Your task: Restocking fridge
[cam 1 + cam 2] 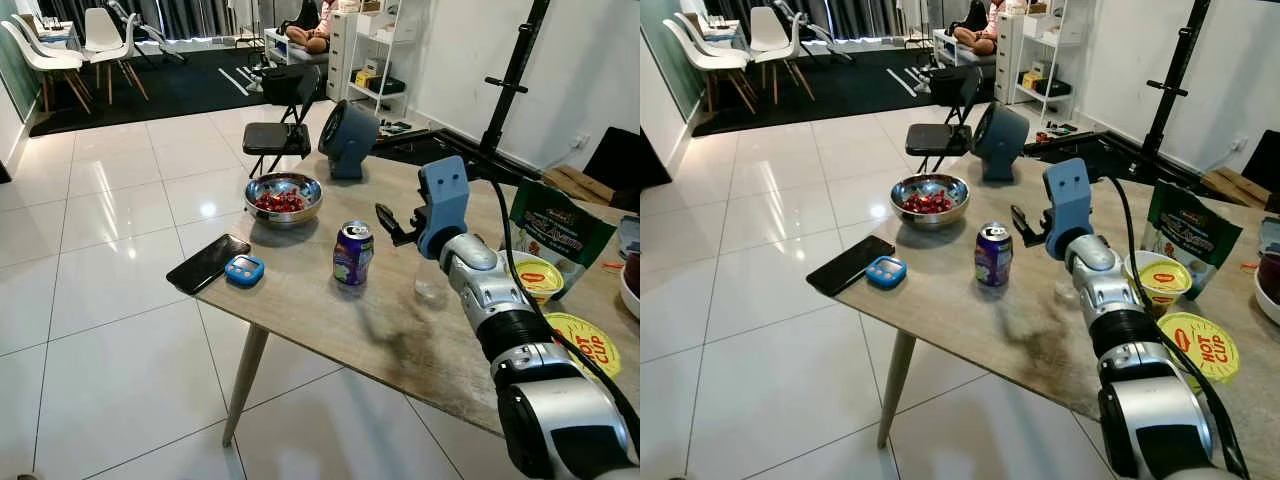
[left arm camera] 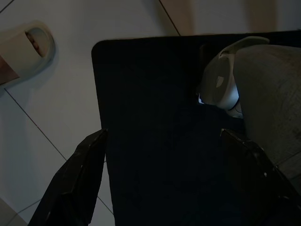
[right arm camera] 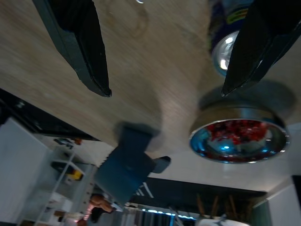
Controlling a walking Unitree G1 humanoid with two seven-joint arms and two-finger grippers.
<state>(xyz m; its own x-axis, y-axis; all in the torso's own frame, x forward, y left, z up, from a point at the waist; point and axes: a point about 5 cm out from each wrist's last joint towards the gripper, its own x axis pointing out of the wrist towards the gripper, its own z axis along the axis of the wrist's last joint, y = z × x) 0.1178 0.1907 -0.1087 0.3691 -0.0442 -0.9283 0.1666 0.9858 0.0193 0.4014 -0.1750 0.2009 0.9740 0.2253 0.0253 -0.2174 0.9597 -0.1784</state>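
A purple drink can [image 1: 352,253] stands upright on the wooden table [image 1: 330,325], a little in from its front edge. My right gripper [image 1: 392,224] hovers just to the can's right, well above the tabletop, and is open with nothing between its fingers. In the right wrist view the can [image 3: 225,28] lies close beside one black finger [image 3: 256,47]; the other finger [image 3: 77,47] is over bare wood. My left gripper [image 2: 164,179] hangs open above a dark flat shape and pale floor tiles.
Beyond the can sit a steel bowl of red fruit [image 1: 283,198] and a blue-grey fan [image 1: 347,137]. A black phone [image 1: 208,263] and small blue device [image 1: 244,269] lie at the table's left corner. A snack bag [image 1: 557,232] and noodle cups [image 1: 535,275] stand right; a folding chair [image 1: 280,135] is behind.
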